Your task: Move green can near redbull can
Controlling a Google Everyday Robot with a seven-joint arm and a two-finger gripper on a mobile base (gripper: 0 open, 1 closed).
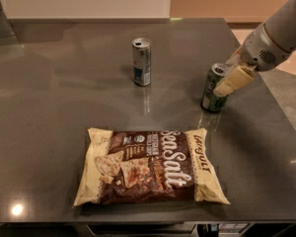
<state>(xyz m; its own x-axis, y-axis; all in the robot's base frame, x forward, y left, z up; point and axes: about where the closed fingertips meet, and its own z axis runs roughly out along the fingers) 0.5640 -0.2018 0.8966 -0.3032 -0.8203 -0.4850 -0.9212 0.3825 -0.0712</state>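
The green can (pixel 212 95) stands on the dark table at the right, leaning slightly. My gripper (pixel 223 81) comes in from the upper right and straddles the can's upper part, one cream finger (pixel 233 80) lying across its front right side, the other behind it. The jaws are still closing on the can, which still rests on the table. The redbull can (pixel 142 62), slim and silver with a blue band, stands upright at the table's middle back, well to the left of the green can.
A large Sea Salt chip bag (pixel 150 166) lies flat at the front middle of the table (pixel 49 112). The table's right edge runs close past the green can, with floor beyond it.
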